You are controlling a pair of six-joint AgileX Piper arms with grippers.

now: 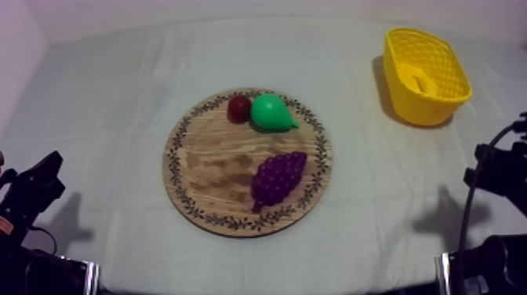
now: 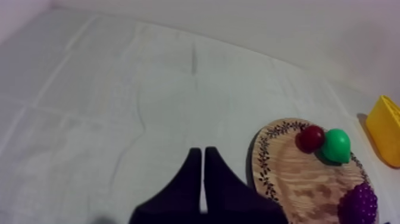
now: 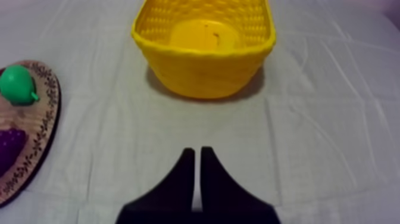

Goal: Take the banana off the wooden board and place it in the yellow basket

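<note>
The banana lies inside the yellow basket at the table's far right; over the basket's rim in the right wrist view the banana rests on its floor. The round wooden board sits mid-table and holds a green pear, a small red fruit and purple grapes. My left gripper is shut on nothing, over bare cloth left of the board. My right gripper is shut on nothing, on the near side of the basket.
The grey-white cloth covers the whole table. The left arm sits low at the left edge and the right arm low at the right edge. A wide strip of cloth separates board and basket.
</note>
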